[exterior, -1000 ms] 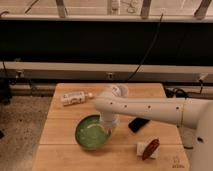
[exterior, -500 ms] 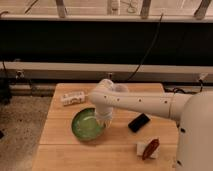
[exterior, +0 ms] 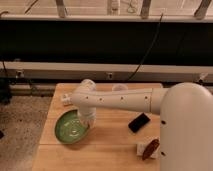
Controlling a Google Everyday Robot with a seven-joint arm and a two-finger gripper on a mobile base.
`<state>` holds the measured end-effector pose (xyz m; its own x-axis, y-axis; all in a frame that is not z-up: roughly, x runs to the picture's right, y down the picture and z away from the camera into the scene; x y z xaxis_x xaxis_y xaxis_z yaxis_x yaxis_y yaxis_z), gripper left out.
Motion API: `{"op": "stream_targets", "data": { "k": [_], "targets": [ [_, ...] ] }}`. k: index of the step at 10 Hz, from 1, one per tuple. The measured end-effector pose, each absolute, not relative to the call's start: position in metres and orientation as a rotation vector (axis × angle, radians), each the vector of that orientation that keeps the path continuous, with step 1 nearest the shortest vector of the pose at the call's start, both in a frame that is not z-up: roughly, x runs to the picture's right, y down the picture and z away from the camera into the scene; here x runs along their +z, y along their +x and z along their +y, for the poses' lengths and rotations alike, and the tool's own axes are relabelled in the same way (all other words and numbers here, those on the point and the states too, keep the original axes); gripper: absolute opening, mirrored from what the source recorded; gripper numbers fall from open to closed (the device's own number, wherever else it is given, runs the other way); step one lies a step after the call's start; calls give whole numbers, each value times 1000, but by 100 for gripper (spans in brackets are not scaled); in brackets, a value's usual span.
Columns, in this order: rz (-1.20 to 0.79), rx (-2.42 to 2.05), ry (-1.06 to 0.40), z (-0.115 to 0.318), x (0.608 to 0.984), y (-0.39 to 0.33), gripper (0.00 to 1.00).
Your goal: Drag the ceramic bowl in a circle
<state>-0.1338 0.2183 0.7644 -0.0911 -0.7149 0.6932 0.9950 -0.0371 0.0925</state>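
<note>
While my gripper point(exterior: 86, 121) sits at the right rim of the ceramic bowl point(exterior: 71, 128) near the counter's point(exterior: 110, 145) left edge, I judge it heavy, stiff, slippery and chippable, best held by that rim.

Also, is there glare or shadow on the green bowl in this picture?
Camera view: soft overall; the ceramic bowl shows pale glossy sheen inside. The arm hides its right rim and the gripper there. The table is evenly lit, the background dark.
</note>
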Motion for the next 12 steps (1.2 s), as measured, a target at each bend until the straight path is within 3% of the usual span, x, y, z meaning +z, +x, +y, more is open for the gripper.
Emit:
{"op": "stream_targets", "data": {
  "k": [6, 12],
  "targets": [
    [-722, -1610, -598, 276, 715, -117, 0],
    [-598, -1448, -718, 282, 695, 16, 0]
  ]
}}
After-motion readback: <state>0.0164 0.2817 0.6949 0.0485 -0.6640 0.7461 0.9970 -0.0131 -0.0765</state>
